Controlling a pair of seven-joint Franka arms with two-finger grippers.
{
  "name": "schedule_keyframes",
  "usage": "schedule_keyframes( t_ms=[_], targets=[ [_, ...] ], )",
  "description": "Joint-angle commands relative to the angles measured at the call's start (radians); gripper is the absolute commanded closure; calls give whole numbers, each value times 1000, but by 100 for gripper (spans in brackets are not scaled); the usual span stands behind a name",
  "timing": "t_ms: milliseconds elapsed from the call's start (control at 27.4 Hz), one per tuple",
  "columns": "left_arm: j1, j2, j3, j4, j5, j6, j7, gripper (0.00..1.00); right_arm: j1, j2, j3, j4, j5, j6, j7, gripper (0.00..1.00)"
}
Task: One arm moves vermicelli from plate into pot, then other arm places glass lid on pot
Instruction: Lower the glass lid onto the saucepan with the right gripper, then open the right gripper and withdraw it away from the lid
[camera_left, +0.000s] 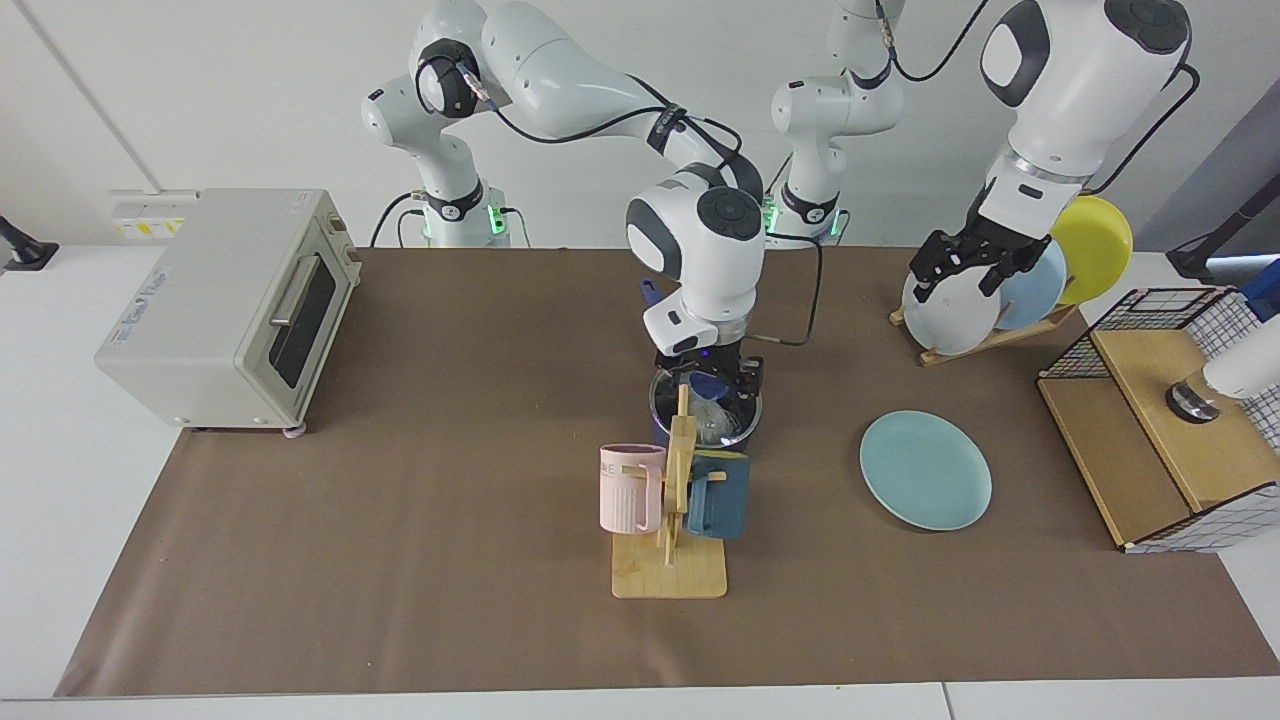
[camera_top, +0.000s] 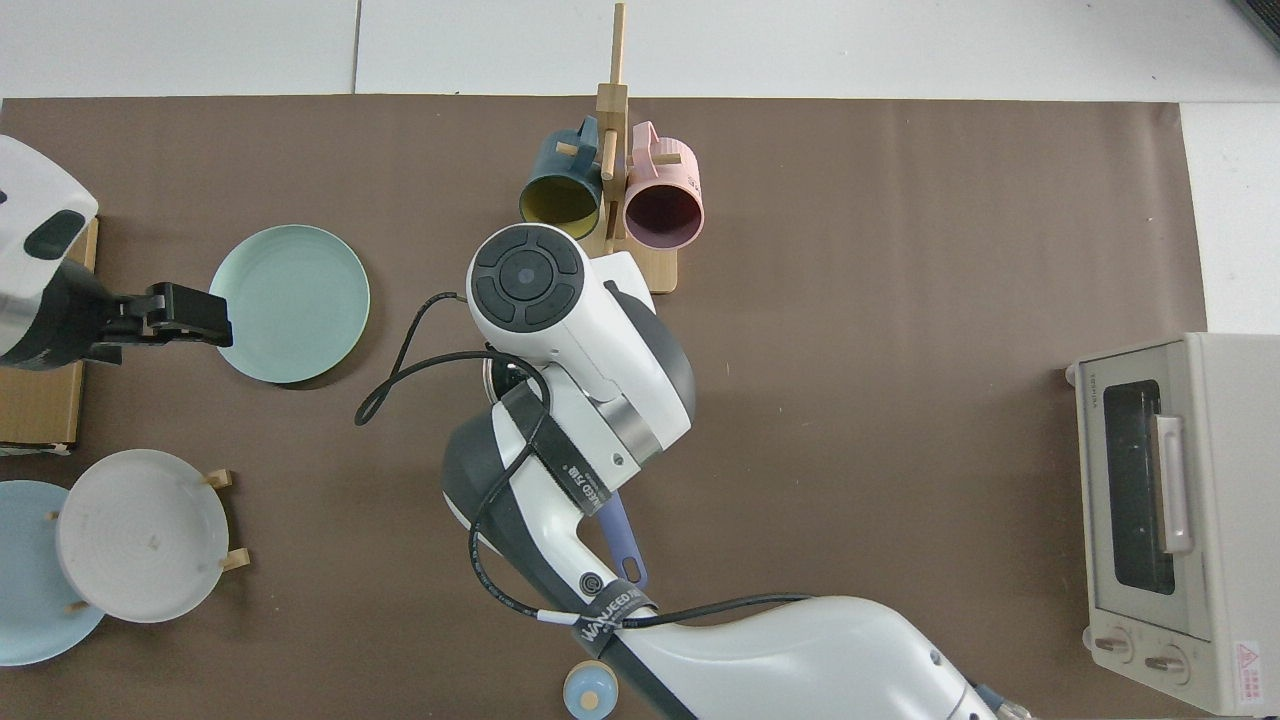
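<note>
1. A white wall backs the brown-covered worktop (camera_left: 400, 620), and both my arms reach over it from the far edge.
2. My right hand (camera_left: 712, 372) hangs just above the pot (camera_left: 660, 432) near the middle of the worktop. Its fingers stand apart on either side of the blue knob of the glass lid (camera_left: 712, 385), so I judge it released, not pinching.
3. The lid sits on the pot's rim. Through the glass I see the vermicelli (camera_left: 716, 428) as a pale clump inside, which is where the task wants it.
4. The pot's long handle points toward the far edge, out of the way of my wrist.
5. My left hand (camera_left: 965, 265) waits with fingers spread and nothing in them. It is raised near the end of the worktop where my left arm stands, close to the plate (camera_left: 925, 470) and clear of the pot.
6. That one teal plate lies flat and bare, so I judge both steps done, with only a lift away remaining.
7. Counted:
   - one pot, one lid and one teal plate;
   - three plates upright in the plate rack (camera_left: 985, 340), white, light blue and yellow;
   - two mugs on the mug stand (camera_left: 668, 575), pink and dark blue;
   - one toaster oven (camera_left: 220, 300) at the opposite end;
   - one wire basket (camera_left: 1160, 310).
</note>
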Motion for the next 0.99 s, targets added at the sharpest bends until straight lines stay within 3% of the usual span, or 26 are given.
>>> schedule_keyframes(
  t_ms=[0, 182, 547, 949],
  targets=[
    [4, -20, 2, -21, -10, 15, 10, 0, -24, -57, 6, 11, 12, -31, -33, 0],
    [4, -22, 2, -21, -10, 15, 8, 0, -55, -125, 15, 3, 13, -57, -61, 0],
    [4, -22, 2, -21, -10, 15, 8, 0, -159, -258, 17, -76, 22, -112, -312, 0],
    [5, -20, 2, -21, -10, 15, 8, 0, -351, -341, 9, -199, 18, -138, -611, 0]
  ],
)
